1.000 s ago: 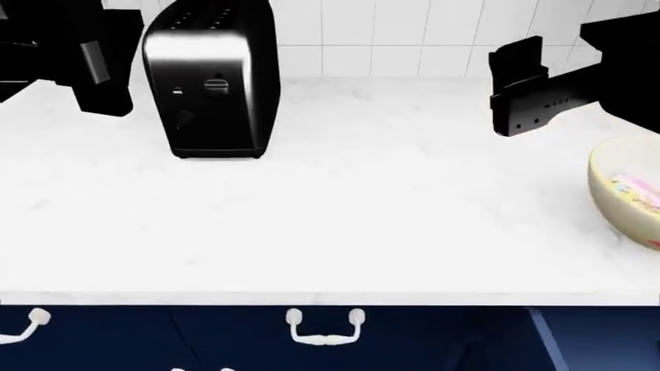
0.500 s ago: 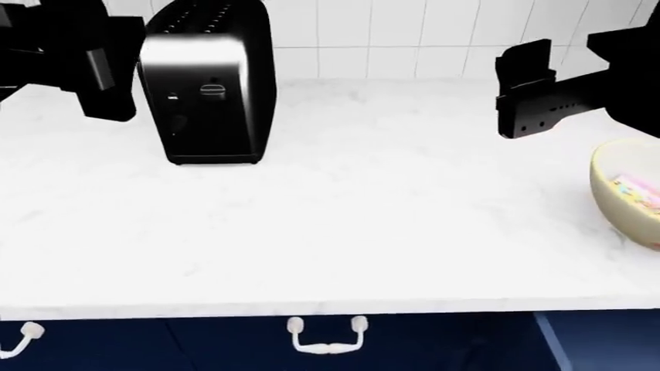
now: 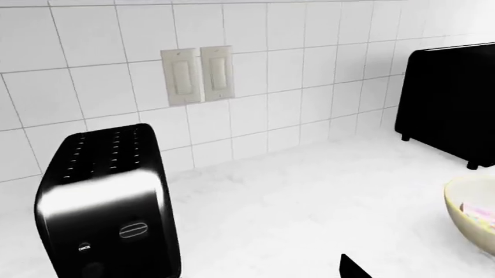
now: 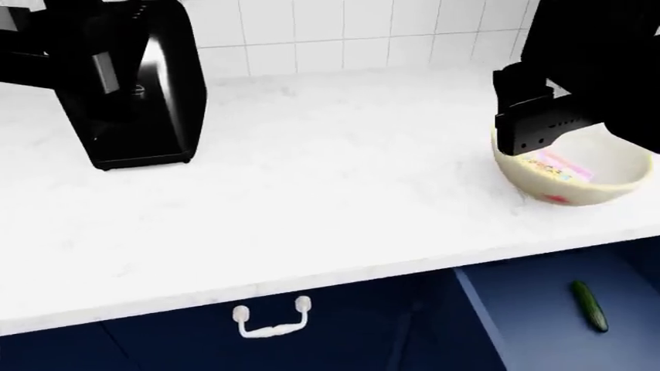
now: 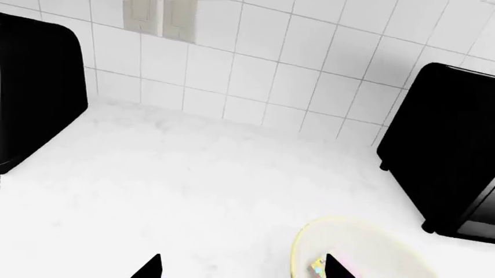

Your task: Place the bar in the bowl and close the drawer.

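We took the bowl point(image 4: 577, 179) as our landmark: a round, cream-white vessel with smooth glossy walls and a small red-pink mark on its outer side, standing on the white marbled countertop point(image 4: 330, 193) near its front edge. The bar point(image 4: 558, 167), a small flat pink-and-yellow packet with tiny coloured print, lay inside the bowl against its inner wall; we also saw it there in the left wrist view point(image 3: 481, 212). Below and in front of the bowl, the drawer point(image 4: 536, 317) stood pulled out, a deep navy box with a plain blue floor, and a small dark green cucumber point(image 4: 590, 306) lay on that floor. The right gripper point(image 4: 536, 116), a matt black blocky form, hung just above the bowl's near-left rim; in the right wrist view its two dark fingertips point(image 5: 147, 267) stood wide apart with nothing between them, the bowl point(image 5: 363, 249) lying beneath. The left gripper point(image 4: 98, 58) was well left of the bowl, overlapping the glossy black toaster point(image 4: 134, 100); we could not tell its jaw state, since only one dark tip point(image 3: 354, 267) showed in its wrist view. Behind the bowl we noted a black boxy appliance point(image 5: 444, 145) against the white tiled wall point(image 5: 255, 63), which carried cream switch plates point(image 3: 197, 74).
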